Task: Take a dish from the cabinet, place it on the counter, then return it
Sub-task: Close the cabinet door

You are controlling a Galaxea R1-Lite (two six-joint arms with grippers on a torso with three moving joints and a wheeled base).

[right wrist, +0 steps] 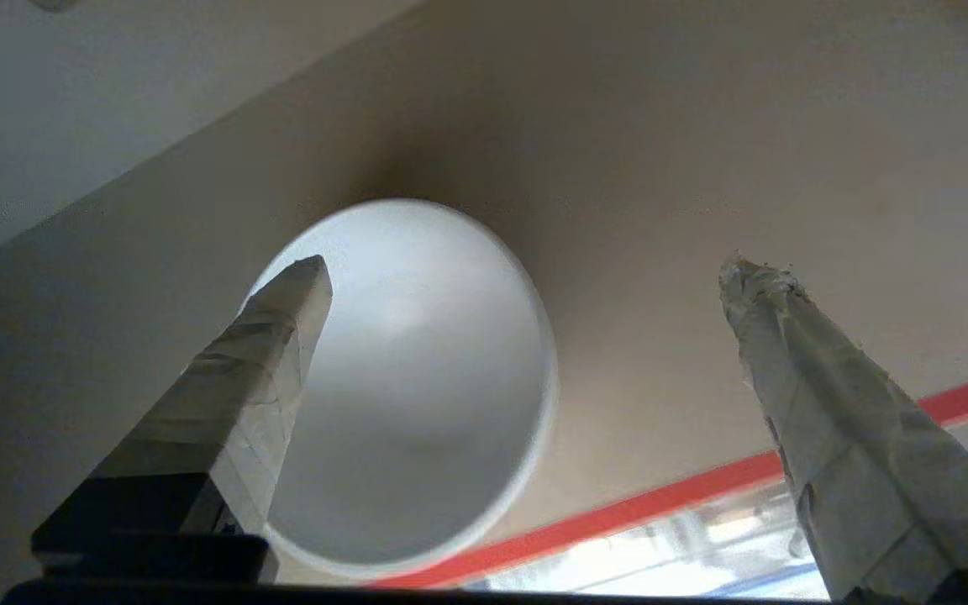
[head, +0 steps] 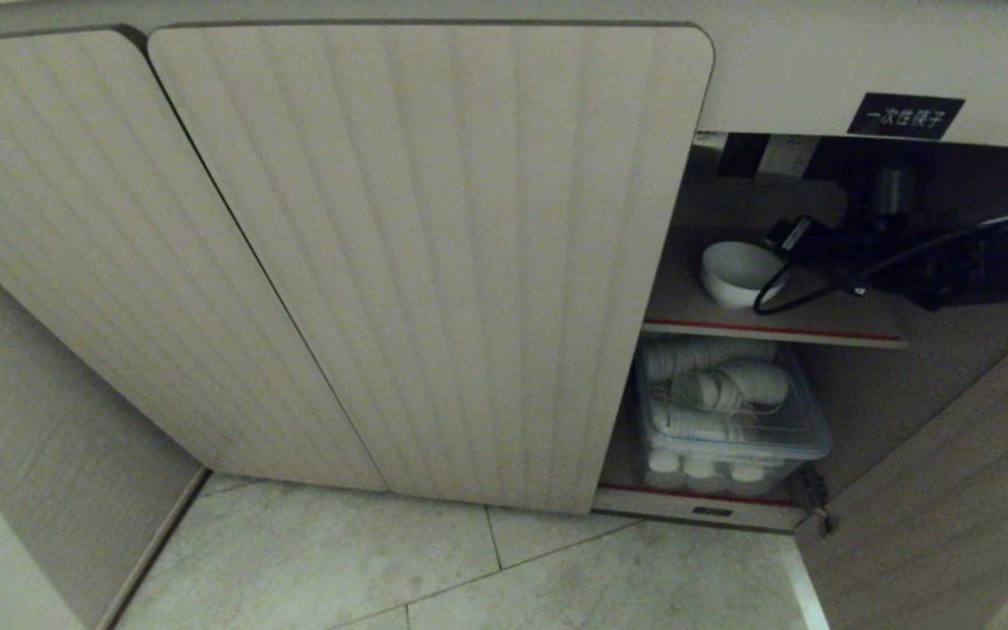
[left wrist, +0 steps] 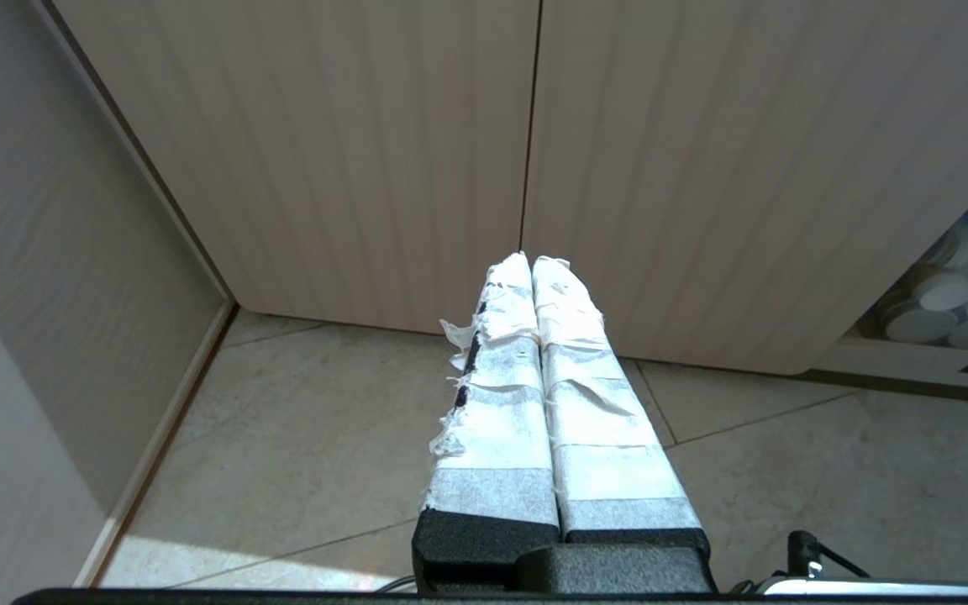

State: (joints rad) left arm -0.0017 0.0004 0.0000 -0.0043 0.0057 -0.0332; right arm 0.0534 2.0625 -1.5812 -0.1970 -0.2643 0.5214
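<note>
The dish (head: 736, 273), a small white bowl, stands on the red-edged upper shelf (head: 775, 331) inside the open right bay of the cabinet (head: 425, 262). My right arm (head: 924, 258) reaches into that bay from the right, just beside the bowl. In the right wrist view the right gripper (right wrist: 526, 273) is open wide. One taped finger (right wrist: 274, 336) lies over the dish (right wrist: 417, 378) near its rim, and the other finger (right wrist: 786, 353) stands well off to its side, so nothing is gripped. The left gripper (left wrist: 532, 257) is shut and empty, low in front of the closed doors. The counter is out of view.
A clear lidded plastic box (head: 731, 420) of white cups fills the lower shelf. The bay's open door (head: 950, 490) stands at the right, with a black label (head: 905, 115) above the opening. Pale floor tiles (head: 469, 569) run along the cabinet's foot, and a side wall (head: 14, 437) closes the left.
</note>
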